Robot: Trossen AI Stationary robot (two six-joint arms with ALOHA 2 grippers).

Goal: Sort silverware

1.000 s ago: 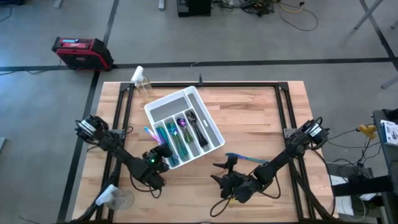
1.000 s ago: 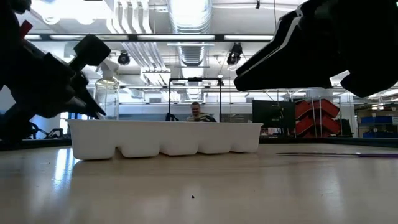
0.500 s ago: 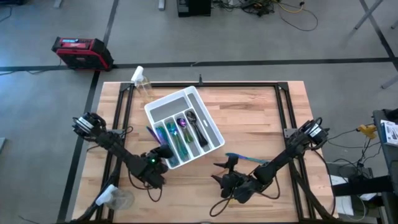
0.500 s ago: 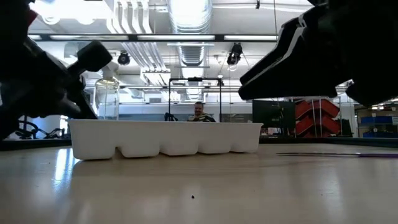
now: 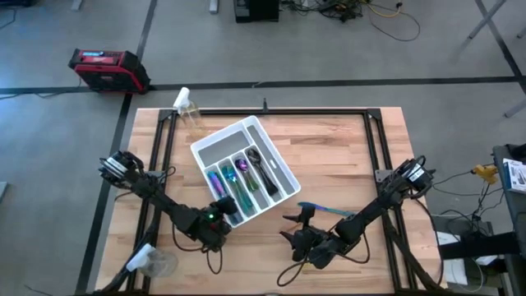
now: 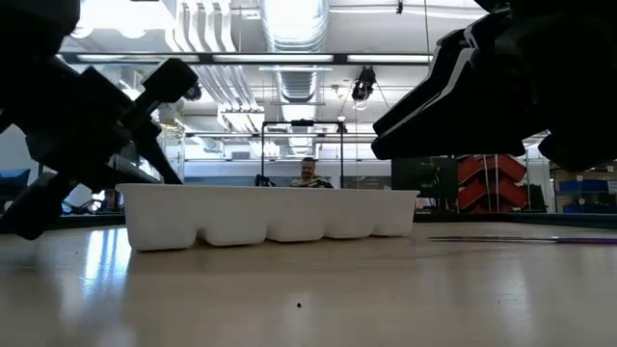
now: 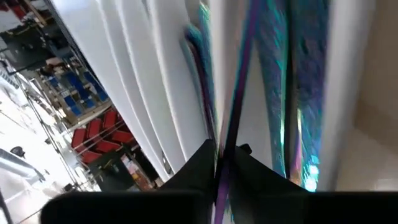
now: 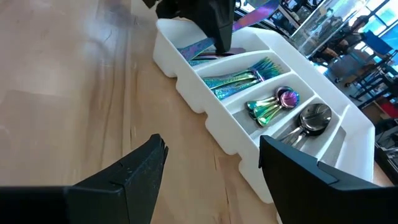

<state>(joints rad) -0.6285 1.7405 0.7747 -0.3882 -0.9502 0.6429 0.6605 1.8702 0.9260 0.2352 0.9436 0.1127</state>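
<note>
In the high view, the white tray [image 5: 244, 170] is seen tilted on the wooden bench [image 5: 329, 156]. The left gripper [image 5: 220, 212] is placed at the near end of the tray, over its outer compartments. The silverware [image 5: 238, 177] lies sorted in the tray: teal pieces, purple spoons and dark pieces. One more iridescent piece [image 5: 322, 210] lies on the bench, well apart from the tray and just beside the right gripper [image 5: 296, 228], whose fingers are spread wide and hold nothing. A spray bottle [image 5: 187, 108] stands near the far corner of the tray.

In the low view, the tray [image 6: 270, 212] is shown from the side, with a dark arm at each side of it.

In the left wrist view, the left gripper [image 7: 221, 163] is closed on a slim purple knife [image 7: 239, 93], which is held over a tray compartment.

In the right wrist view, the open right gripper [image 8: 211, 168] is seen apart from the tray [image 8: 205, 112], touching nothing.
</note>
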